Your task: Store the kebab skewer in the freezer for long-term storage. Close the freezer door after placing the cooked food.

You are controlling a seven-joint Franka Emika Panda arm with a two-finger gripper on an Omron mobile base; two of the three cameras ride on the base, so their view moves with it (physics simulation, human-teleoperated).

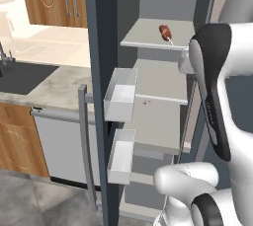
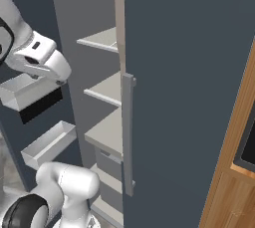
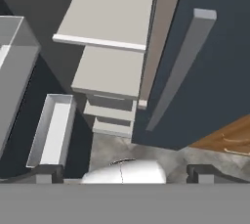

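Left base view had the freezer (image 1: 163, 96) open in front of you, its door (image 1: 101, 96) swung out edge-on toward the camera with two white bins (image 1: 121, 94) on the inner side. The skewer (image 1: 165, 32) lay on the upper shelf (image 1: 148, 37), a little right of that shelf's middle, meat chunks toward the back and the pale stick pointing to the front edge. Nothing touched it. Left of the door you had the worktop (image 1: 54, 87) and, under it, a silver dishwasher front (image 1: 59, 146).

In the hand view your tool (image 3: 124, 171) looked down past the lower shelves (image 3: 110, 66) to the floor, with a door bin (image 3: 51, 130) at the left and the other door's bar handle (image 3: 180, 66) at the right. Its two fingertips (image 3: 49, 171) stood far apart at the bottom corners, spread as wide as they go, with nothing between them.

In the right base view your white hand housing sat at the left, in front of the door bins, clear of the shelves, and the matching second door (image 2: 189, 97) stood closed across the right.
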